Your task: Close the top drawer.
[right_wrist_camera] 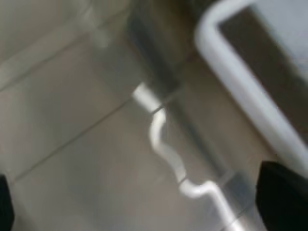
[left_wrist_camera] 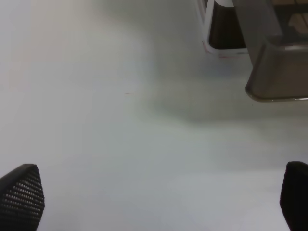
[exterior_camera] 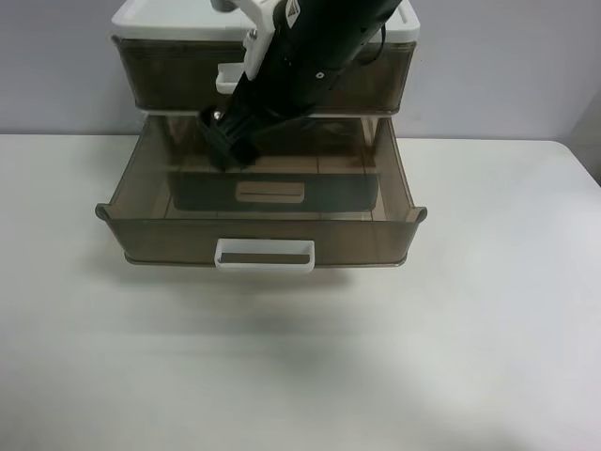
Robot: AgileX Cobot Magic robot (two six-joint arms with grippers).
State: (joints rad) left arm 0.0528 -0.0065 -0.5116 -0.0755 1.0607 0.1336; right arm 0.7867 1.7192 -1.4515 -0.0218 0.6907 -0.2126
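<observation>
The drawer unit stands at the back of the table. Its top drawer (exterior_camera: 169, 80), smoky brown, sits with its front about flush under the white lid (exterior_camera: 141, 21). Its white handle (exterior_camera: 228, 79) is partly hidden by the black arm. The right gripper (exterior_camera: 230, 141) hangs just below that handle, over the pulled-out lower drawer (exterior_camera: 263, 240). The blurred right wrist view shows brown plastic and a white handle (right_wrist_camera: 250, 82), with the right gripper (right_wrist_camera: 144, 202) open and empty. The left gripper (left_wrist_camera: 159, 197) is open over bare table.
The lower drawer is pulled far out toward the table's front, its white handle (exterior_camera: 265, 256) in the middle. Its corner (left_wrist_camera: 279, 72) shows in the left wrist view. The white table (exterior_camera: 300, 376) stretches in front and to both sides.
</observation>
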